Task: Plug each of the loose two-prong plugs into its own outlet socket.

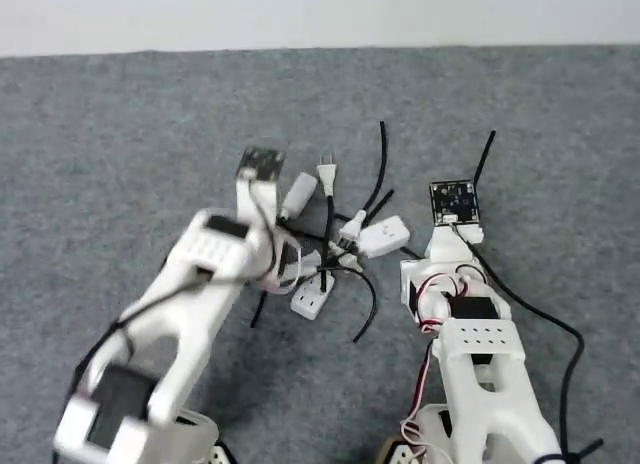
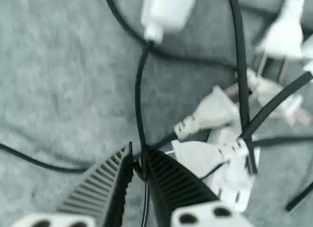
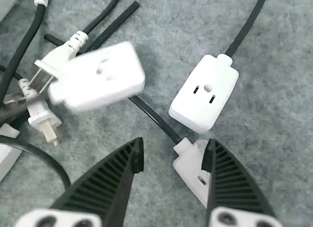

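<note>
A tangle of black cables, white two-prong plugs and white outlet sockets lies mid-table. In the high view I see an upright plug (image 1: 325,167), a socket (image 1: 385,236) and another socket (image 1: 312,300). My left gripper (image 2: 139,156) is shut on a thin black cable (image 2: 138,100) beside a heap of white plugs (image 2: 210,112). My right gripper (image 3: 173,144) hangs open over the carpet. A white socket (image 3: 205,92) lies just beyond its tips, and a second white socket lies under one finger. A third socket (image 3: 98,78) lies to the side.
Grey carpet (image 1: 120,154) covers the whole table. Loose black cable ends (image 1: 382,164) stick out toward the far side. The left arm (image 1: 200,274) leans over the tangle, and the right arm (image 1: 470,334) stands just to its right.
</note>
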`<state>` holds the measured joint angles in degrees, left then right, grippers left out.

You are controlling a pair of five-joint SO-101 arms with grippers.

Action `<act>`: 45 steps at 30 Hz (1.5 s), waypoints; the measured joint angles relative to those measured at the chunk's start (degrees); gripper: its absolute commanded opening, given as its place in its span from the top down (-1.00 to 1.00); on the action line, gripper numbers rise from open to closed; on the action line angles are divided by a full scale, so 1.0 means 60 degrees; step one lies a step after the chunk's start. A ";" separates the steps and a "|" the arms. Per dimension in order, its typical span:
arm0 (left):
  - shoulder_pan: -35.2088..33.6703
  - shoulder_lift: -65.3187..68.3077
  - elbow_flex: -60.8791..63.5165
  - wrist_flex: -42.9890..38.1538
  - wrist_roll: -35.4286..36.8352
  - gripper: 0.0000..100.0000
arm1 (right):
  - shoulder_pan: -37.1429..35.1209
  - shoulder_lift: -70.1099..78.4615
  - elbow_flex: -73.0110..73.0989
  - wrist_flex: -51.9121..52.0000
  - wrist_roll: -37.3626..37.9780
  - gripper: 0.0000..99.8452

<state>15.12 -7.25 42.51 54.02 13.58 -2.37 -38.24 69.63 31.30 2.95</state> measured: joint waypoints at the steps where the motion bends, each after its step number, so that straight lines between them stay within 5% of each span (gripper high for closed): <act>1: 0.0000 -0.0571 0.0733 -0.0396 0.0000 0.97 | 0.0000 0.0000 0.0000 0.0000 0.0000 0.61; 9: -0.0425 -0.4527 0.3868 -0.1744 -0.0117 0.91 | 0.0000 0.0000 0.0000 0.0000 0.0000 0.61; 17: -0.0205 -0.5495 0.3619 -0.1744 -0.0645 0.35 | 0.0000 0.0000 0.0000 0.0000 0.0000 0.61; 33: 0.0264 0.2139 -0.2037 -0.3238 -0.0659 0.35 | 0.0000 0.0000 0.0000 0.0000 0.0000 0.61; 39: 0.0220 0.3736 -0.3297 -0.3253 -0.0718 0.62 | 0.0000 0.0000 0.0000 0.0000 0.0000 0.61; 45: -0.0015 0.4073 -0.3839 -0.3267 -0.2256 0.78 | 0.0000 0.0000 0.0000 0.0000 0.0000 0.61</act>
<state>15.03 17.19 19.47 34.42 0.04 -2.37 -38.24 69.63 31.30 2.95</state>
